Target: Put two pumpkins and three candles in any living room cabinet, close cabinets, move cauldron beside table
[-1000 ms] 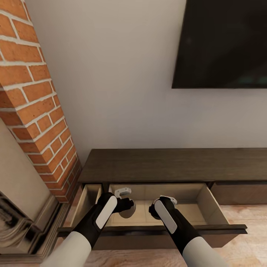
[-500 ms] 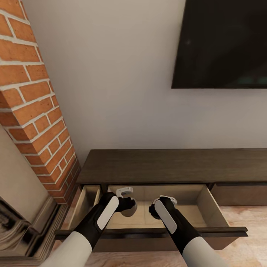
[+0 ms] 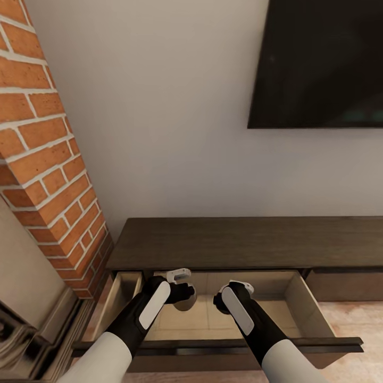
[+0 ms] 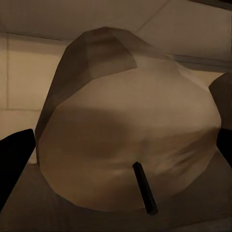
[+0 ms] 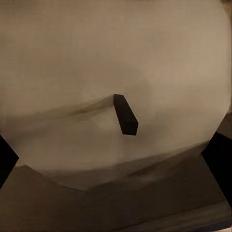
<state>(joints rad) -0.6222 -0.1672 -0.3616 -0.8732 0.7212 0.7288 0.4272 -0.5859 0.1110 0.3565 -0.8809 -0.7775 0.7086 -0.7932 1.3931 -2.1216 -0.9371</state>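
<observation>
Both arms have eased slightly deeper over the pulled-out drawer of the long, low dark-brown wood-grain cabinet [image 3: 250, 239] since a second ago, and the camera has tipped a little, so the drawer front sits lower in the head view. Each gripper carries a short, stubby pale beige candle with a dark wick: the left gripper [image 3: 183, 293] is clamped on the left candle [image 4: 128, 140], the right gripper [image 3: 222, 299] on the right candle [image 5: 116, 92], dark fingers flanking each in the wrist views. Both candles hang just above the drawer's pale floor, not yet released. So two candles are nearly stowed; the third candle, both pumpkins, closing the drawer and placing the cauldron by a table appear left to do, judging by the otherwise bare drawer.
</observation>
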